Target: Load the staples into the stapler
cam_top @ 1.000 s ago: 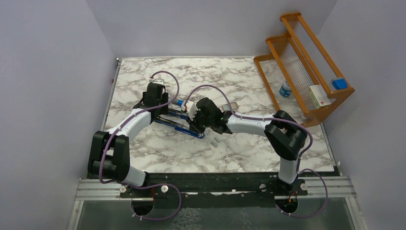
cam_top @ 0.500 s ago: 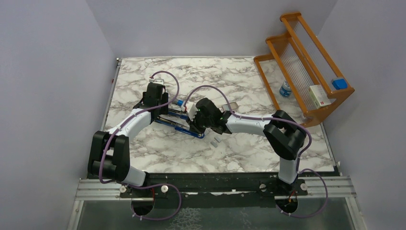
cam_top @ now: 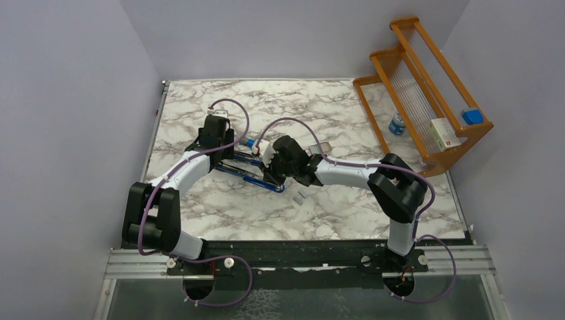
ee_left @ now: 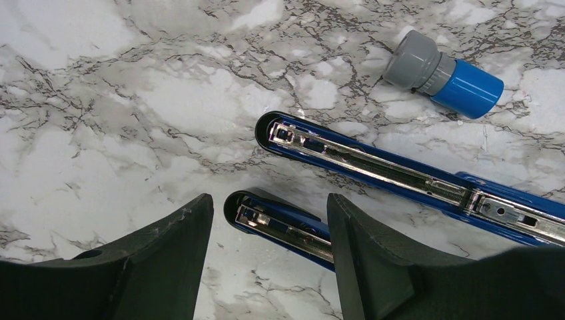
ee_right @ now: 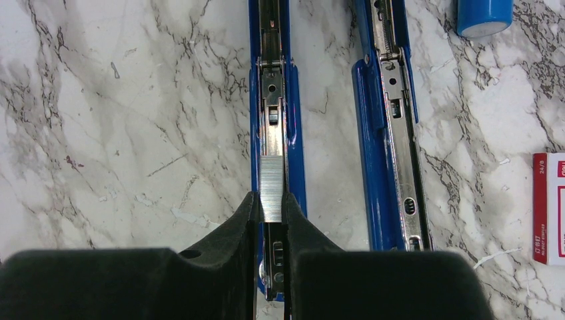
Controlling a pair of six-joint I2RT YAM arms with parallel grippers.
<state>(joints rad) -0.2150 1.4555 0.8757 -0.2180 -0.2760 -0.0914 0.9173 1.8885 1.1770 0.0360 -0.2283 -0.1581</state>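
Right now the staple strip [ee_right: 271, 189], a short ribbed silvery bar, is pinched at its near end between the right fingers [ee_right: 233, 230], which are drawn in tight on it. It lines up lengthwise over the metal channel of one half of a blue stapler [ee_right: 376, 133]. Cannot tell whether it is seated in the channel or just above it.

Two blue staplers, each folded open flat, lie side by side on the marble worktop [cam_top: 200, 100], metal channels up.

Left fingers [ee_left: 170, 260] are spread wide and low over the worktop. The rounded end of one stapler lies between them with a gap on either side; no contact seen. The other stapler runs just past them.

A grey cylinder with a blue cap [ee_left: 443, 75] lies on its side near the staplers.

The staple box [ee_right: 550, 207], white with a red label, lies flat on the marble, apart from the staplers.

From overhead, both arms reach to mid-worktop and their wrists meet over the staplers. A few small loose grey strips [cam_top: 301, 196] lie just on the near side of the right wrist.

At far right, the wooden rack [cam_top: 426, 93] holds a white-and-red box [cam_top: 445, 133] and a small blue item [cam_top: 472, 116]. A small bottle [cam_top: 398, 124] stands at the rack.
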